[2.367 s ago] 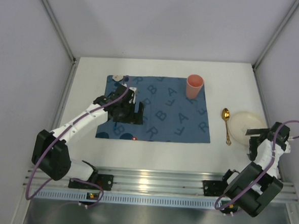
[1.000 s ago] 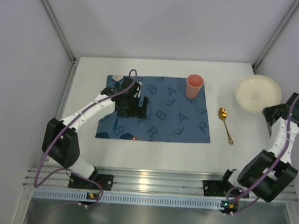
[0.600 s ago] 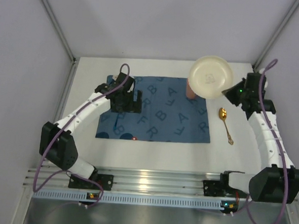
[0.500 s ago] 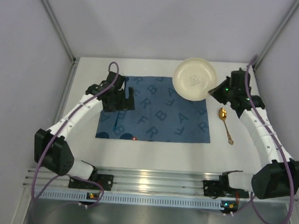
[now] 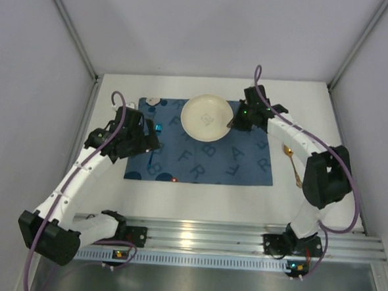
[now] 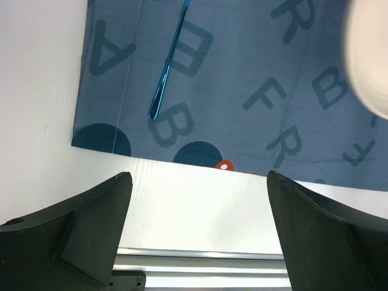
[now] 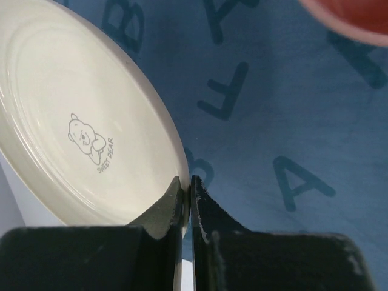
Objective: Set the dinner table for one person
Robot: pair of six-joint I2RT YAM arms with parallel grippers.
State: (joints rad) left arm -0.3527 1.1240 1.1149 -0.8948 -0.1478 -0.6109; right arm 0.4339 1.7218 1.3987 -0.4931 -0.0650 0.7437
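Stiff glazed plate, likely slippery, breakable; right end effector clamped on rim, sound hold point; left end effector apart, empty

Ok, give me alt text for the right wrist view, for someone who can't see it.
The right gripper pinches the rim of a cream plate printed with a small bear, its jaws closed on the edge. Behind the plate lies a blue placemat patterned with letters, and the blurred edge of a pink cup shows at the top right.
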